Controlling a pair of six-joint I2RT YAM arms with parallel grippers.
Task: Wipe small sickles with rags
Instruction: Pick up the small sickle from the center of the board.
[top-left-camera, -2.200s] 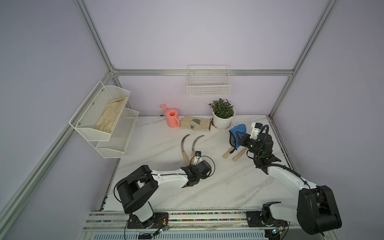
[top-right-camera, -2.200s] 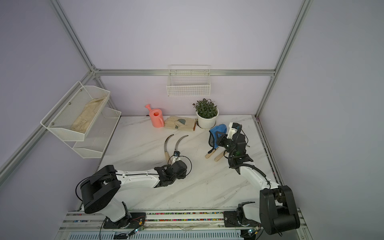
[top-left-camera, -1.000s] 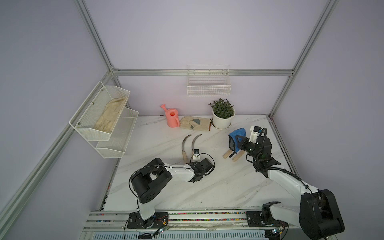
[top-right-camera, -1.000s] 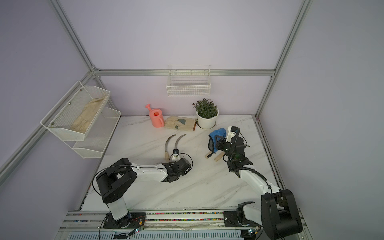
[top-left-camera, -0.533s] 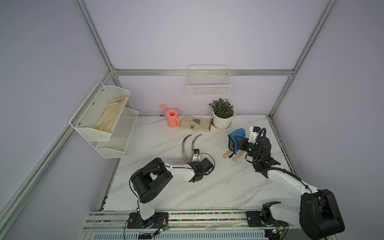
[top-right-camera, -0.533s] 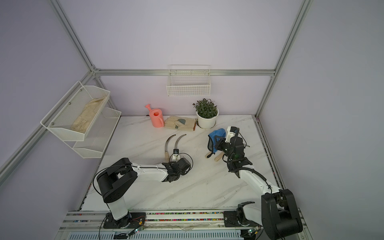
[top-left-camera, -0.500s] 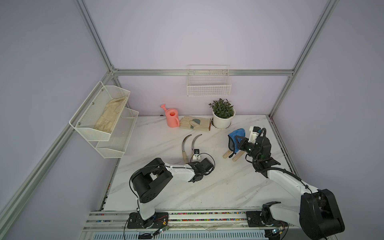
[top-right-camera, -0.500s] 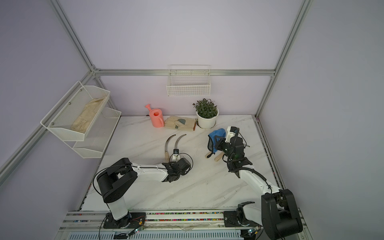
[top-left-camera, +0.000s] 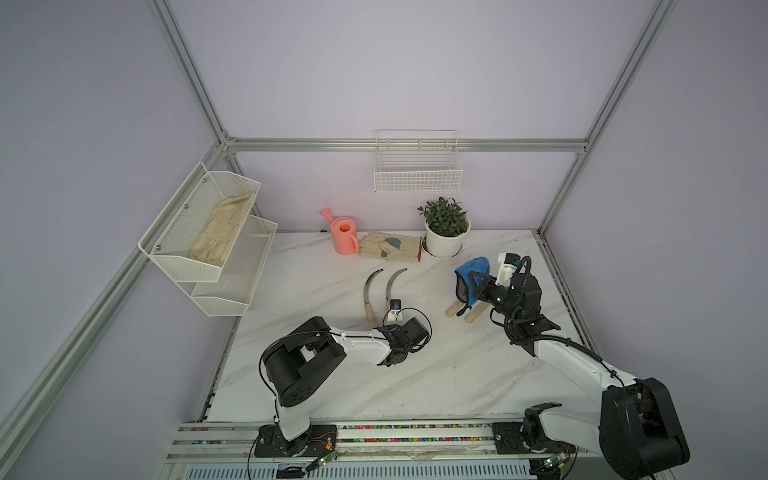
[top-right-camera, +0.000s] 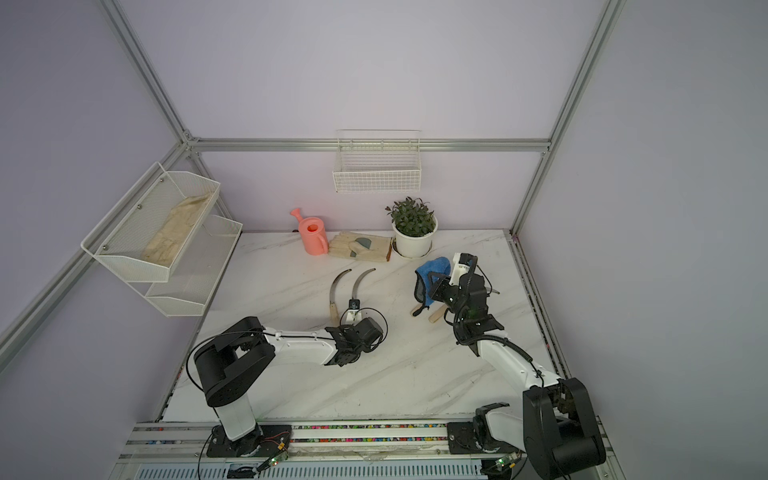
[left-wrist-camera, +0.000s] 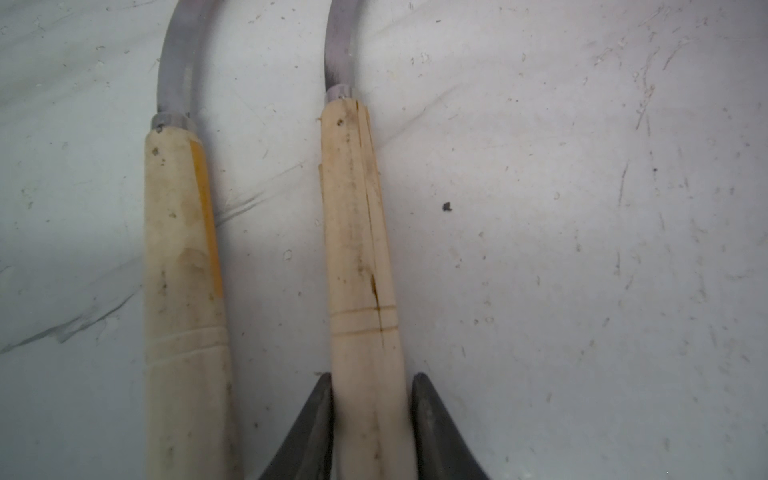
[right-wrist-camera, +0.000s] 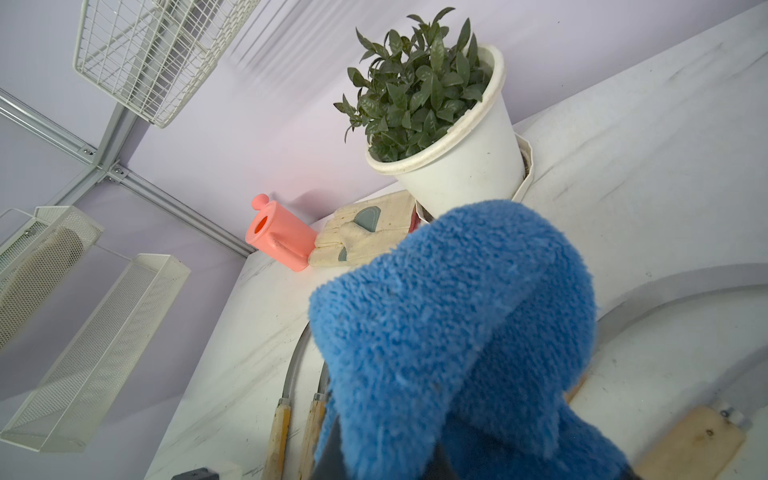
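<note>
The white marble bench (top-left-camera: 457, 374) takes up most of the cell. A two-tier mesh rack (top-left-camera: 216, 249) hangs on the side wall and a wire basket (top-left-camera: 417, 166) on the back wall. Along the bench's back edge sit a potted plant (top-left-camera: 446, 235), a pink watering can (top-left-camera: 345, 237) and beige gloves (top-left-camera: 390, 248), none of them in play.

The blue rag (top-left-camera: 471, 274) hangs bunched from the right pincer (top-left-camera: 477, 286), which is clamped on it. It is clear of the bench and above the far pair (top-left-camera: 455, 308) of small sickles. The middle pair (top-left-camera: 369, 316) lies side by side mid-bench. The left pincer (left-wrist-camera: 372, 378) has its fingers against both sides of the cracked-handled sickle (left-wrist-camera: 359, 232), near the butt. It does not touch the neighbour sickle (left-wrist-camera: 183, 249).

The work looks early. The rag and the gripped sickle are well apart and no blade is being rubbed, so wiping this one has not begun. All four may be left to do; nothing shows whether any blade is clean.

In both top views the rag hides most of the far pair's blades, and only their pale handles and, in the right one, a blade tip show. In the right wrist view it buries most of that pincer's fingers. The left wrist view cuts off both blade tips. From above, the wrist camera covers the gripped handle. That sickle is still on the bench.
</note>
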